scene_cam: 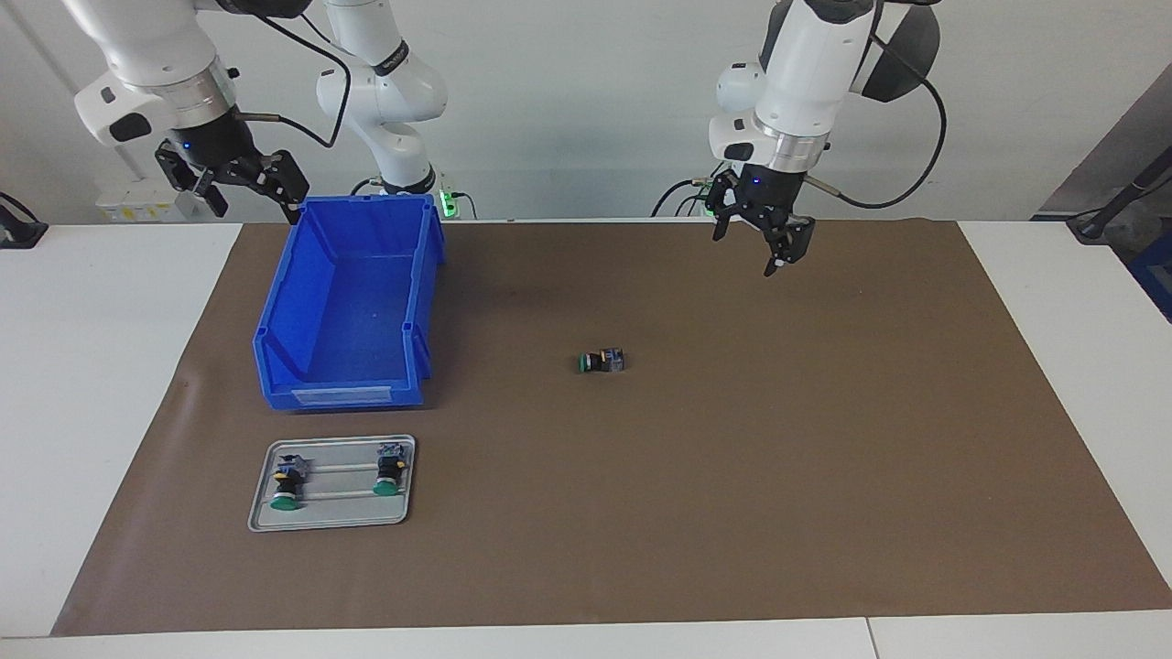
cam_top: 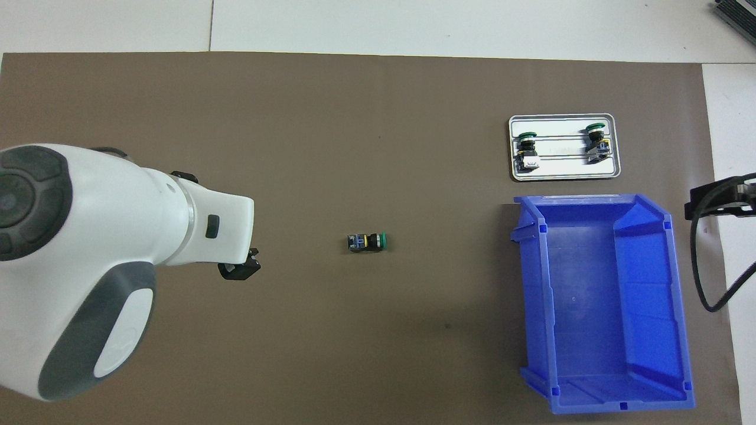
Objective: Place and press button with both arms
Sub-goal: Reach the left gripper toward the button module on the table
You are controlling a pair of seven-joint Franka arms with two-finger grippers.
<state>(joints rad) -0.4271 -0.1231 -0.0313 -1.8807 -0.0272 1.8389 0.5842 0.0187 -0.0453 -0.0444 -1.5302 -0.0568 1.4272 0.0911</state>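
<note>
Button (scene_cam: 601,361) just lying sideways mid-tabletop; left tool (scene_cam: 762,240) hangs wide over the mat, right tool (scene_cam: 240,188) wide by the bin (scene_cam: 352,302).

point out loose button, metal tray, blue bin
loose button (scene_cam: 601,361), facing view, on its black body.
metal tray (scene_cam: 331,517), facing view, on the bare floor near its rim.
blue bin (cam_top: 596,307), overhead view, on its inner floor.

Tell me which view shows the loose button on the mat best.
The overhead view: the button lies on its side, its green cap, yellow ring, black body and grey end block all distinct. The facing view shows the same button with its parts harder to separate.
</note>
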